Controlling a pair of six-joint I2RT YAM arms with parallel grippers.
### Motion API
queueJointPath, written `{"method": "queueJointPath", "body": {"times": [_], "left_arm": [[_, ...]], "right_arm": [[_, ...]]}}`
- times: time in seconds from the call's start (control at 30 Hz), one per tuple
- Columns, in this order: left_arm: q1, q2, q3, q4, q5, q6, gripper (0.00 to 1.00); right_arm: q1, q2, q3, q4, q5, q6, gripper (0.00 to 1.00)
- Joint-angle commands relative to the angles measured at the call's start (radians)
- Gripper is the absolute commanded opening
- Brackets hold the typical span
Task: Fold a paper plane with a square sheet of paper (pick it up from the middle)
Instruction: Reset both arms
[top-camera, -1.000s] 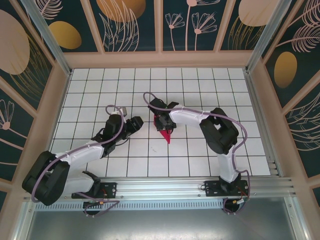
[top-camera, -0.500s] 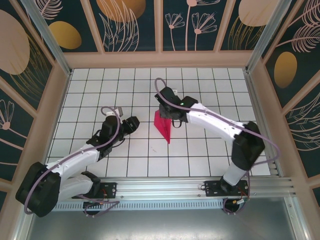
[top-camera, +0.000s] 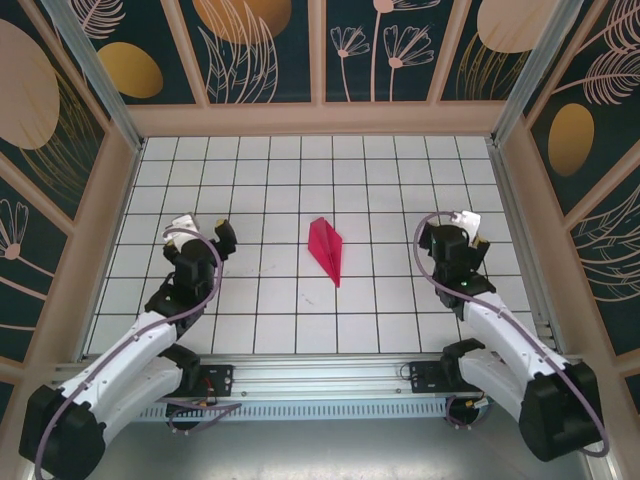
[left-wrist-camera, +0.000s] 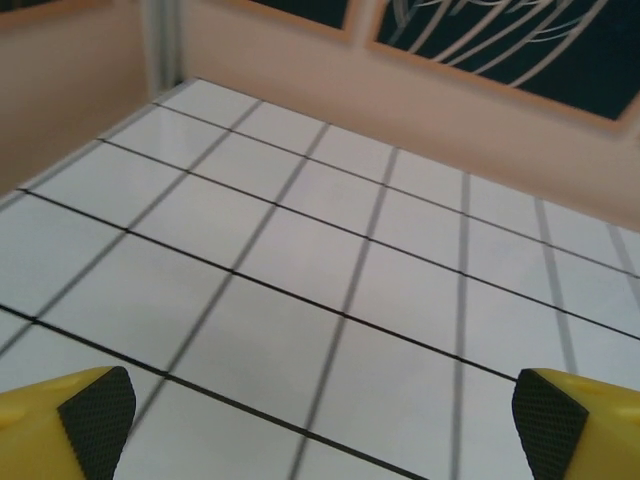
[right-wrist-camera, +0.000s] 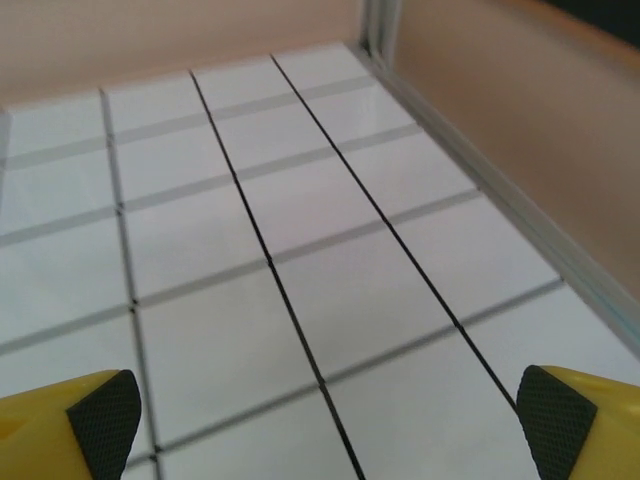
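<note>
Both arms have drawn back to their own sides. Half a second ago the right end effector hung over the far end of the pink paper and the left one sat just to its left.

From above, the left end effector (top-camera: 203, 226) is on the left side of the surface (top-camera: 380, 180) and the right end effector (top-camera: 470, 228) is on the right side. Each is well apart from the paper.

The paper plane (top-camera: 326, 250) lies alone near the middle of the surface, between the two arms. It is a slim magenta-pink dart with a centre crease, and its point faces the near edge. Nothing touches it.

The surface is white, ruled into square tiles by thin dark lines. A peach-coloured border runs around it. Above the border stand dark teal wall panels (top-camera: 250, 50) painted with gold and peach leaves and ovals. A silver metal rail (top-camera: 330, 375) crosses the near edge, where the arm bases are bolted.

In the left wrist view, the left end effector (left-wrist-camera: 322, 425) has its yellow fingers spread wide. Their black textured pads (left-wrist-camera: 95, 420) sit at the bottom corners, with bare tiles between them. In the right wrist view, the right end effector (right-wrist-camera: 325, 420) is spread just as wide and grips nothing. Bare tiles lie below it and the peach border runs along the right.
</note>
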Motion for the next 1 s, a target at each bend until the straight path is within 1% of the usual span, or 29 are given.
{"method": "queueJointPath", "body": {"times": [0.0,0.07,0.17,0.2,0.27,0.33,0.37,0.43,0.47,0.5,0.6,0.73,0.8,0.83,0.87,0.9,0.93,0.97], "left_arm": [[0.078,0.058,-0.031,0.064,-0.120,0.156,0.98],[0.103,0.090,-0.088,0.194,-0.109,0.231,0.99],[0.169,0.166,-0.096,0.263,-0.090,0.216,0.98],[0.182,0.194,-0.105,0.318,-0.083,0.229,0.99],[0.189,0.231,-0.128,0.433,-0.041,0.285,0.99],[0.200,0.275,-0.180,0.618,-0.004,0.347,0.99],[0.215,0.304,-0.210,0.721,0.035,0.359,0.99],[0.244,0.352,-0.232,0.815,0.109,0.340,0.99],[0.251,0.371,-0.224,0.827,0.132,0.346,0.98],[0.256,0.391,-0.224,0.874,0.149,0.359,0.99],[0.276,0.469,-0.258,1.096,0.210,0.400,0.99],[0.306,0.558,-0.221,1.166,0.260,0.450,0.99],[0.345,0.649,-0.237,1.290,0.301,0.421,0.99],[0.369,0.722,-0.251,1.380,0.338,0.405,0.99],[0.380,0.740,-0.263,1.438,0.347,0.403,0.99],[0.389,0.700,-0.258,1.354,0.371,0.390,0.99],[0.397,0.698,-0.254,1.325,0.382,0.385,0.98],[0.402,0.729,-0.247,1.378,0.383,0.386,0.98]], "right_arm": [[-0.116,0.043,-0.081,0.282,-0.155,-0.042,0.99],[-0.150,0.089,-0.135,0.407,-0.167,-0.082,0.99],[-0.201,0.167,-0.203,0.610,-0.235,-0.134,0.99],[-0.226,0.202,-0.206,0.659,-0.264,-0.132,0.99],[-0.260,0.248,-0.169,0.668,-0.328,-0.131,0.99],[-0.273,0.284,-0.196,0.796,-0.380,-0.144,0.99],[-0.281,0.301,-0.199,0.845,-0.409,-0.141,0.99],[-0.290,0.336,-0.202,0.913,-0.448,-0.145,0.99],[-0.292,0.345,-0.205,0.941,-0.463,-0.152,0.99],[-0.295,0.350,-0.209,0.962,-0.479,-0.157,0.99],[-0.320,0.373,-0.212,1.012,-0.529,-0.157,0.99],[-0.335,0.443,-0.179,1.059,-0.574,-0.185,0.99],[-0.336,0.503,-0.182,1.132,-0.574,-0.191,0.99],[-0.338,0.546,-0.190,1.182,-0.575,-0.187,0.99],[-0.338,0.588,-0.192,1.222,-0.596,-0.189,0.99],[-0.335,0.617,-0.196,1.265,-0.606,-0.201,0.99],[-0.332,0.604,-0.189,1.225,-0.599,-0.201,0.99],[-0.330,0.610,-0.189,1.235,-0.599,-0.203,0.99]]}}
